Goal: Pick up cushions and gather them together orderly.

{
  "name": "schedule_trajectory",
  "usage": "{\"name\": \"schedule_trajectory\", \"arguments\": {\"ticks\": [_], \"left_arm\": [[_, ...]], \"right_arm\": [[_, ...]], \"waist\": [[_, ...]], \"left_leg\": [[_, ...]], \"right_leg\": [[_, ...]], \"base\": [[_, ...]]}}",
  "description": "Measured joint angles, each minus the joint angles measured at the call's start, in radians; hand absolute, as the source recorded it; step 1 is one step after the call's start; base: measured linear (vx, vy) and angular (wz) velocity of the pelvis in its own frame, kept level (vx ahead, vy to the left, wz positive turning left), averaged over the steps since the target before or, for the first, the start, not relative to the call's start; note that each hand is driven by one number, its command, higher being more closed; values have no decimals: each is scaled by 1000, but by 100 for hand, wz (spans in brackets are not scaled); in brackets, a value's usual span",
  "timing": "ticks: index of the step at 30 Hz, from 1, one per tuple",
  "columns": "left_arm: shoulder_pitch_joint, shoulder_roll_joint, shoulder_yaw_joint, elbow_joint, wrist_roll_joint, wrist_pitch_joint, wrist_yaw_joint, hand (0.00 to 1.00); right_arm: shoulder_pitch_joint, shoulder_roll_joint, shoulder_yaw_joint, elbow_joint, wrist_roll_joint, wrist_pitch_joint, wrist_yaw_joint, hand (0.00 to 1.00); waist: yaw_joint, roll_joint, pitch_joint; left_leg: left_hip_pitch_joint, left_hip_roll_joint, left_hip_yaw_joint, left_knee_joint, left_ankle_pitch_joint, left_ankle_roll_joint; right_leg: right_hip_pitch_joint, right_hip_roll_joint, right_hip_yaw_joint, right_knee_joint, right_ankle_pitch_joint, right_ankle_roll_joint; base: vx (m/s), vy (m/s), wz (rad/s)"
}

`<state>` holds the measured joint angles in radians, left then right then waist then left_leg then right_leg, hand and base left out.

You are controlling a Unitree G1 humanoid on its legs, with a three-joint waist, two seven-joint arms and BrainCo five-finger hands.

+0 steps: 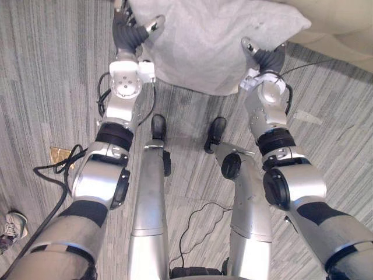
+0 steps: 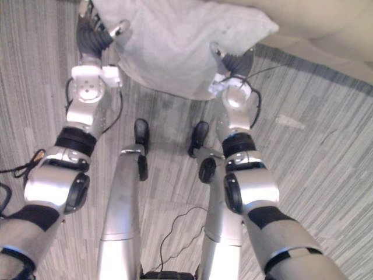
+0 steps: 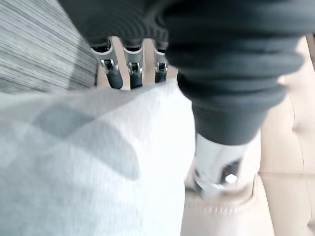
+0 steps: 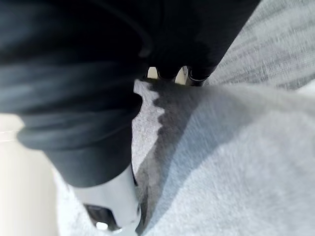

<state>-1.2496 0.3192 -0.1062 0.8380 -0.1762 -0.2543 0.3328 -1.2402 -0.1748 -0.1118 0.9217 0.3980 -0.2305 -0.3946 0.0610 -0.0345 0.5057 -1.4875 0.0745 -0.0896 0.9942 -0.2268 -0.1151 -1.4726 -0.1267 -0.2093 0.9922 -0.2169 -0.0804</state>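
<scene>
Grey cushion [image 1: 215, 41] is pinched between thumb and fingers of left hand [image 1: 129, 30] and right hand [image 1: 266, 57].

Cushion [image 1: 215, 41] sits ahead, centred, between the two hands. Left hand [image 1: 131, 34] is on its left edge, right hand [image 1: 269, 58] on its near right corner. On each, the thumb lies on one face and the fingers on the opposite face, pinching the edge between them. Sofa [image 1: 341, 23] is behind and to the right; contact with the cushion's far corner cannot be told. On the floor [image 1: 46, 70]: floor plate [image 1: 59, 154] left of the left arm, shoe [image 1: 13, 226] nearer at far left, scrap [image 1: 307, 118] right of the right arm.
</scene>
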Motion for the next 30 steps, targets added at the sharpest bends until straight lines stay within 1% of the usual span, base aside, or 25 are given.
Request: {"name": "schedule_trajectory", "arguments": {"ticks": [3,5,6,9,11,12,14,17,18,19,21,22,23,24,26,28,29,30], "left_arm": [[-13,0,3,-1,40,10,38,100],[-15,-1,12,-5,41,16,40,100],[-14,-1,12,-10,41,18,53,100],[-11,-1,13,-34,22,21,78,100],[-2,-2,14,-53,12,21,85,100],[25,-15,19,-93,-2,21,98,100],[69,-41,37,-140,-5,18,109,100],[163,-74,51,-247,-11,13,127,100],[217,-88,51,-300,-19,7,133,100],[241,-96,50,-321,-21,3,137,100],[385,-139,46,-439,-21,-21,151,100],[426,-149,41,-461,-21,-25,154,100],[532,-178,34,-521,-20,-35,155,100],[591,-196,27,-564,-20,-44,155,100],[700,-230,13,-637,-20,-64,155,100],[849,-266,-11,-727,-19,-74,154,100],[881,-272,-17,-744,-18,-80,152,100],[960,-284,-27,-790,-12,-85,146,100]], "right_arm": [[0,0,4,-7,40,-6,-4,100],[3,0,16,-16,54,-6,-10,100],[12,-1,37,-43,78,-6,-16,100],[46,0,71,-105,85,-6,-17,100],[57,7,85,-130,96,-6,-17,100],[79,18,84,-159,116,-6,-18,100],[148,37,86,-232,116,-6,-18,100],[255,74,86,-360,113,-12,-18,100],[301,87,87,-406,110,-14,-18,100],[321,91,88,-426,107,-15,-18,100],[448,102,124,-551,61,-23,-20,100],[485,109,129,-580,42,-24,-20,100],[571,121,154,-630,22,-36,-20,100],[621,127,163,-674,-2,-37,-20,100],[718,141,172,-756,-47,-43,-16,100],[859,141,212,-845,-67,-56,0,100],[889,142,218,-863,-77,-57,7,100],[963,141,245,-907,-86,-58,20,100]], "waist": [[-1,0,3],[-2,0,3],[-2,0,3],[-1,0,3],[-2,0,3],[-3,0,3],[-1,0,3],[-3,-1,2],[-4,-1,2],[-4,-1,2],[-7,0,3],[-7,0,0],[-8,-1,-68],[-8,0,-88],[-4,-1,-93],[-4,-2,-162],[-4,-2,-165],[-4,-3,-175]], "left_leg": [[-4,0,2,-2,1,-3],[-3,0,4,-5,4,-5],[-3,0,4,-10,8,-6],[2,1,5,-11,11,-8],[15,5,4,-9,11,-8],[38,7,3,-8,11,-8],[82,12,2,-8,11,-8],[188,20,4,-59,10,-7],[242,22,9,-86,15,-6],[265,23,12,-98,16,-5],[415,24,26,-172,19,-4],[462,24,28,-196,19,-4],[507,25,30,-232,20,-3],[548,27,32,-251,22,-7],[676,30,43,-307,21,-7],[783,27,54,-373,20,-5],[820,26,57,-389,20,-4],[906,26,67,-427,19,-2]], "right_leg": [[-8,0,3,3,0,0],[-8,1,3,3,0,0],[-8,1,2,-1,2,-3],[-6,2,2,-3,6,-8],[10,5,0,-6,9,-12],[33,7,-1,-12,10,-12],[81,11,-5,-24,10,-12],[186,22,-7,-80,8,5],[238,24,-7,-104,11,9],[259,24,-7,-113,12,10],[403,27,-8,-176,14,11],[448,31,-8,-199,15,11],[492,34,-11,-236,17,13],[533,36,-13,-254,17,13],[659,39,-17,-303,18,11],[762,40,-21,-366,16,19],[796,41,-19,-379,16,21],[881,44,-18,-418,17,29]], "base": [[21,4,1],[15,2,2],[0,0,0],[7,-2,-1],[26,-3,-6],[33,1,-7],[31,4,-7],[-3,4,-5],[0,0,0],[6,-11,3],[42,-19,6],[99,-26,5],[103,-21,3],[127,-17,4],[149,-9,6],[182,-10,3],[185,-10,-3],[177,-9,-5]]}}
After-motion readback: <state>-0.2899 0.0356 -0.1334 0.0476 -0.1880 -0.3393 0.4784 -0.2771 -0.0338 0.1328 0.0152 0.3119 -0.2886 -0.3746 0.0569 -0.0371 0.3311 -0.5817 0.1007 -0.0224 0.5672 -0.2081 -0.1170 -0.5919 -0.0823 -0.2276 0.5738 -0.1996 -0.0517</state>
